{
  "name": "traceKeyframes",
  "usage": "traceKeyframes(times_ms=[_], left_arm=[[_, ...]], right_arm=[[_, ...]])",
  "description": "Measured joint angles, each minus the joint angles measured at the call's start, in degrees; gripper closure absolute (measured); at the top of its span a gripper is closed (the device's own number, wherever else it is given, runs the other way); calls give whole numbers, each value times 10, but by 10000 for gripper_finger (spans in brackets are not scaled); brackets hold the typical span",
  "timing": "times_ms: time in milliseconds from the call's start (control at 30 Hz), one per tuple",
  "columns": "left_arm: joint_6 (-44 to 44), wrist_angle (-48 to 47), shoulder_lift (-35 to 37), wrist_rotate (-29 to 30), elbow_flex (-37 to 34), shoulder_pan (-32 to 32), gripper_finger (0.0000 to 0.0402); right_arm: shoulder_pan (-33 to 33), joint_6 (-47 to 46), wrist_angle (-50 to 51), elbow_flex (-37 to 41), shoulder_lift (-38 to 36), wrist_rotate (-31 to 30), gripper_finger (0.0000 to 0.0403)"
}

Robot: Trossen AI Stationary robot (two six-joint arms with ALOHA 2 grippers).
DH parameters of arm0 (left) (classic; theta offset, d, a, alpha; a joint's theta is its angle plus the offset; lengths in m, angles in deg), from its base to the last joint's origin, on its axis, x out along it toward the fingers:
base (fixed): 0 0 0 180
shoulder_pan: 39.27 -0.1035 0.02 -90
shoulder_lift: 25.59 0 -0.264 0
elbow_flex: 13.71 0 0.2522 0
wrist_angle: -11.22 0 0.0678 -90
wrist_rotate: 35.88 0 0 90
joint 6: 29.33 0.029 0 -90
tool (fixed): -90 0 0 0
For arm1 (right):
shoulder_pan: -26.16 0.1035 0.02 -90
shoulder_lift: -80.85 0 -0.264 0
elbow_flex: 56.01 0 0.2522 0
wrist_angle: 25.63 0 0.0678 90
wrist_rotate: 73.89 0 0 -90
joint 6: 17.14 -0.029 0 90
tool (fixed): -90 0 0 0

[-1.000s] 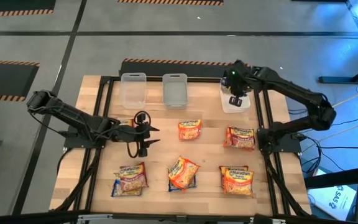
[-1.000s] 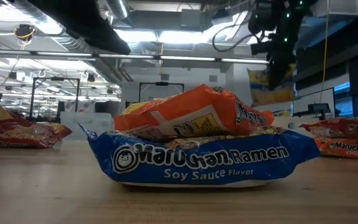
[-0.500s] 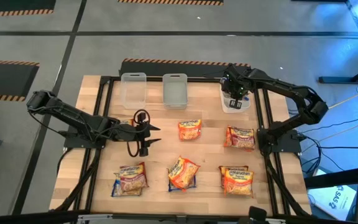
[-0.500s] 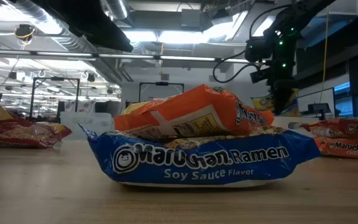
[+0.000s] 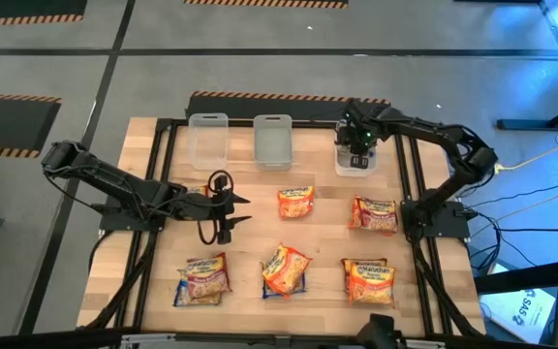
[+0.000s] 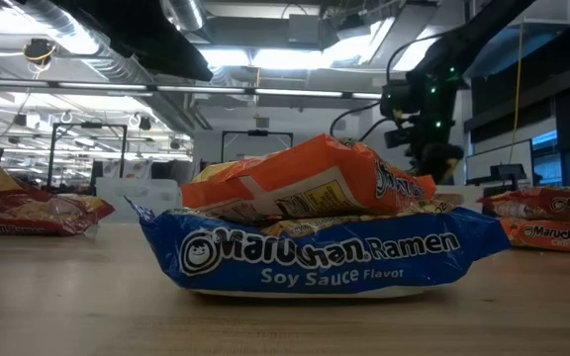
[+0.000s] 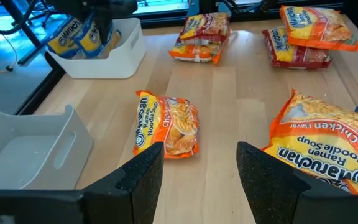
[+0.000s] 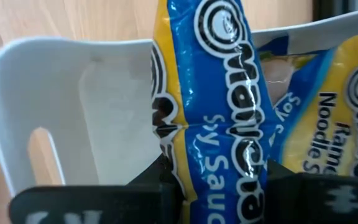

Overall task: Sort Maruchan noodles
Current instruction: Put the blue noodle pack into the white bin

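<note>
A blue-and-yellow soy sauce packet (image 8: 213, 118) hangs pinched between the narrowed fingers of the right gripper (image 5: 357, 155), low inside the white bin (image 8: 73, 106) at the table's far right corner, where another blue packet (image 8: 334, 118) already lies. The drop-off step appears nearly done; the next move likely calls for letting go and lifting clear. The left gripper (image 7: 199, 165) waits over mid-table, fingers spread and empty, facing an orange chicken packet (image 7: 166, 124).

Blue-and-yellow packet (image 8: 213, 99) w/ white lettering sits over white tub (image 8: 73, 112). Near the tub: orange packet (image 5: 295, 202), red-pink pkts (image 5: 375, 214). Table (image 5: 250, 242) is pale wood w/ black frame.
</note>
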Motion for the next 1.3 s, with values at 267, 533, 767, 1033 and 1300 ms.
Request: traceKeyframes(times_ms=[267,533,767,1033,1300], left_arm=[[0,1,0,0,0,0,205],[2,12,0,0,0,0,205],[4,12,0,-6,0,0,205],[5,18,0,-7,0,0,205],[5,21,0,-7,0,0,205]], right_arm=[[-18,10,-38,-1,18,-3,340],[-18,9,-48,-1,21,-34,311],[-17,-11,-48,0,21,-99,246],[-17,-22,-56,-2,14,-152,229],[-17,-23,-78,-5,14,-162,228]])
